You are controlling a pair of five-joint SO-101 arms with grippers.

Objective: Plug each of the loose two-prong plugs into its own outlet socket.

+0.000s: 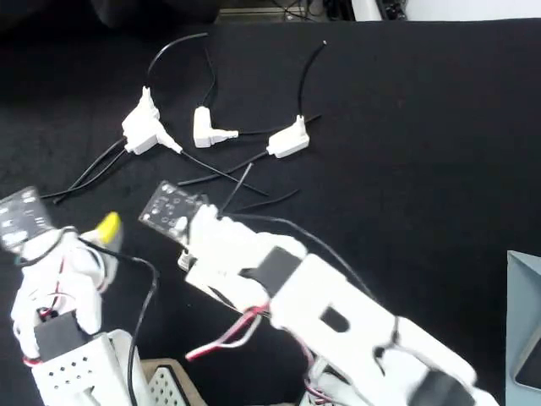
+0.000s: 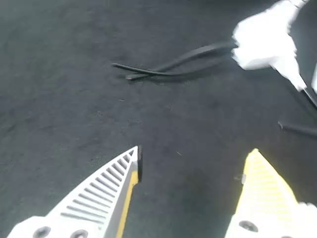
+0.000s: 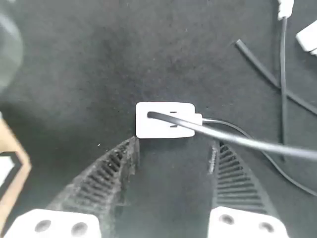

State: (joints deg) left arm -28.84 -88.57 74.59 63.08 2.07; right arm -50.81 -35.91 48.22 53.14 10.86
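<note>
Clearance. The black table (image 1: 423, 127) is open across the far part of its right half. Its far edge runs along the top of the high view, and a grey box (image 1: 524, 321) stands at the right edge, well apart from the work. The left and middle are crowded: black cables (image 1: 221, 172) cross one another between the white pieces and my two arms.

Task items, left to right. A white joined piece (image 1: 142, 127) lies furthest left, with cables leaving it on both sides. In the left wrist view it sits beyond my fingertips, off towards the yellow finger's side. Near it to the right lies a white plug (image 1: 207, 131), narrow end pointing right, its cable curling away towards the far edge. A second white plug (image 1: 289, 139) lies further right, tilted, with a cable also running towards the far edge. A white block (image 3: 156, 130) lies flat on the table under my right arm. Two short dark slots show on its face, and a black cable lies across it.

Tools. My left gripper (image 2: 195, 150) is spread wide over bare table, holding nothing and touching nothing. My right gripper (image 3: 174, 143) is likewise spread and empty, its fingertips just short of the white block's near edge, one towards each end. I cannot tell whether either tip touches a corner.
</note>
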